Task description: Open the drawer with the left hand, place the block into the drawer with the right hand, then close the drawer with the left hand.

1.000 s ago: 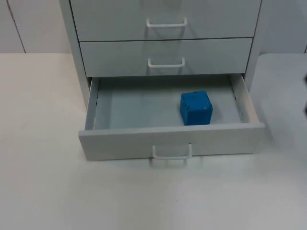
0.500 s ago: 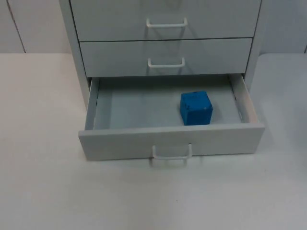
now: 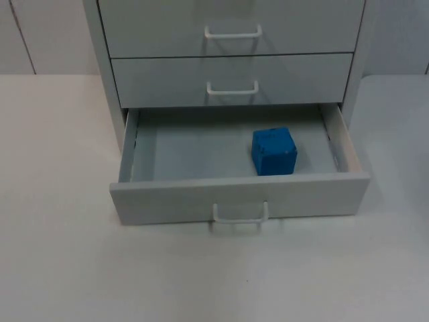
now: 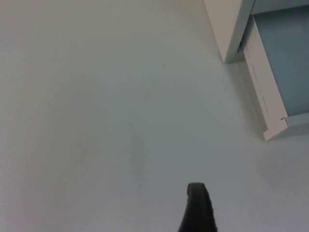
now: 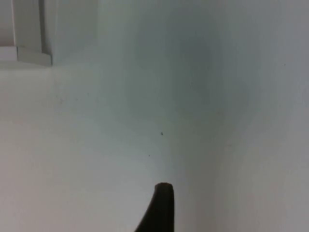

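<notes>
- You see the blue block (image 3: 274, 151) lying inside the open drawer (image 3: 238, 196), in the right half of it, close to the inner side of the front panel but not clearly touching it.
- The block stands flat on the drawer floor, and nothing holds it.
- The drawer is the lowest one of the grey cabinet (image 3: 231, 50) and it is pulled out far toward you; its white handle (image 3: 240, 215) sits in the middle of the front panel.
- Above it, the two other drawers are closed, each one with its own white handle.
- The cabinet stands on the white table (image 3: 60, 255), with the grey wall behind it.
- In the left wrist view, you see one black fingertip of the left gripper (image 4: 197, 209) above bare table, near the left front corner of the open drawer (image 4: 270, 104) and apart from it. I cannot tell if its fingers are wide or narrow.
- In the right wrist view, you see one black fingertip of the right gripper (image 5: 158, 209) above bare table, well apart from a corner of the cabinet (image 5: 30, 36). Here also I cannot tell the state of the fingers.
</notes>
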### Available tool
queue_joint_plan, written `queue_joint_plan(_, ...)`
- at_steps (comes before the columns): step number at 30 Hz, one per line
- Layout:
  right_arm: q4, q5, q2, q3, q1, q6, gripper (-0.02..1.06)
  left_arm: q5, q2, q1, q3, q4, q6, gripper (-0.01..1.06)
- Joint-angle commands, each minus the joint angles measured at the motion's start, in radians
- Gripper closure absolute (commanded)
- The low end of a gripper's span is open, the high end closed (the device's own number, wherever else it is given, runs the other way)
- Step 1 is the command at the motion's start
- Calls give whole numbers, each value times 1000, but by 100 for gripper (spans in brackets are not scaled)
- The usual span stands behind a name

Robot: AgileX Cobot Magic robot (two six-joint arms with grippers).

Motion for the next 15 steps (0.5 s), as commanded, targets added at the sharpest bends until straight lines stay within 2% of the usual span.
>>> queue_joint_plan(1, -7, -7, -9, 3, -7, -10, 30, 4, -5, 3, 5, -16, 12, 46)
queue_joint_plan(6, -8, -7, -9, 3, -7, -10, 30, 4, -5, 3, 5, -56, 37, 48)
queue_joint_plan(7, -8, -7, -9, 3, -7, -10, 30, 4, -3, 3, 5, -69, 49, 51)
queue_joint_plan(9, -9, -3, -9, 3, -7, -10, 30, 5, 4, 3, 5, -120, 99, 65)
queue_joint_plan(10, -9, 1, -9, 3, -7, -10, 30, 7, 12, 3, 5, -164, 150, 76)
queue_joint_plan(11, -9, 4, -9, 3, -7, -10, 30, 7, 22, 3, 3, -218, 208, 86)
queue_joint_plan(12, -9, 10, -9, 3, -7, -10, 30, 9, 33, 3, 3, -301, 316, 99)
queue_joint_plan(13, -9, 10, -9, 3, -7, -10, 30, 9, 33, 3, 3, -301, 316, 99)
queue_joint_plan(14, -9, 12, -9, 3, -7, -10, 30, 14, 48, -5, 3, -386, 405, 105)
queue_joint_plan(15, -9, 15, -9, 3, -7, -10, 30, 20, 69, -23, 1, -448, 478, 105)
